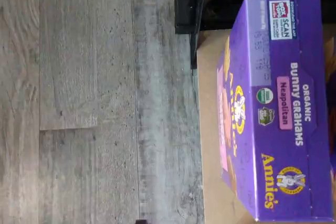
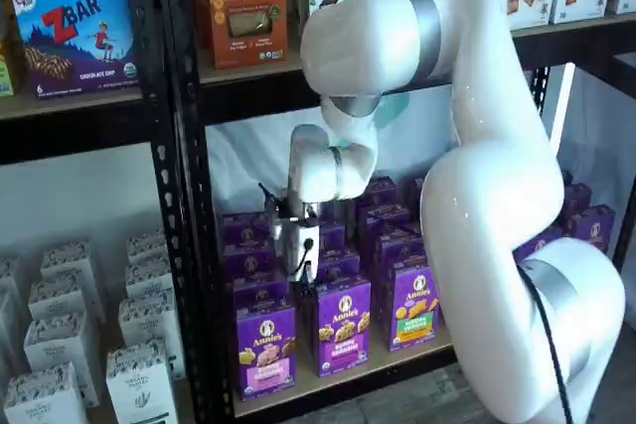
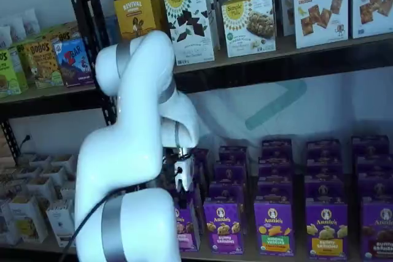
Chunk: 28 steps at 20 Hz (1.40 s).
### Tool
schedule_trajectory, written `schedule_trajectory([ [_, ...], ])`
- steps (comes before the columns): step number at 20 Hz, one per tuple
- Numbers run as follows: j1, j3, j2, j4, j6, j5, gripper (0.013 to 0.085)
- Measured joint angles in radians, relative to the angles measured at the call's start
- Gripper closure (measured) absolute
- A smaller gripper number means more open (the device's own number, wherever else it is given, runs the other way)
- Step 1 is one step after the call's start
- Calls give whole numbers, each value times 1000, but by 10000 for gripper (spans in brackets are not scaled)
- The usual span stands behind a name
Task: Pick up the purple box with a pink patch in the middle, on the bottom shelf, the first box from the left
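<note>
- We see the purple box (image 2: 265,348) standing up at the front of the bottom shelf (image 2: 343,376), at the left end of the front row.
- It has a pink patch low on its front and a round white rabbit mark above it.
- In the other shelf view the same box (image 3: 186,227) peeks out from behind the big white arm (image 3: 132,170), so we only see part of it.
- The hand (image 2: 298,250) hangs above the rows of purple boxes, just over and a little behind the purple box. It is not touching it.
- We see the hand's white body and a black cable beside it, but its dark fingers blend in with the boxes behind. They are spread as wide as they go, with nothing between them.
- In the wrist view the purple box (image 1: 273,108) only looks turned on its side. We can read "Annie's", "Bunny Grahams" and "Neapolitan" on its top.
- The box sits on the pale board (image 1: 212,129), right at its edge, with the grey wood floor (image 1: 94,98) beside it.
- Next to it stands a purple box with a darker pink patch (image 2: 344,326).
</note>
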Motion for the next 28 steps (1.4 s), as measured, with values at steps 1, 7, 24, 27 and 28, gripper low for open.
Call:
schedule_trajectory([
  [1,-1,-5,5,-13,10,2,130],
  [7,-25,-61,70,-18,-9,-4,130],
  [24,-21,-156,138,-10,-10,3,130],
  [27,-16,-166,142,-13,-2,14,130],
  [28,-14,-170,142,-9,-4,19,130],
])
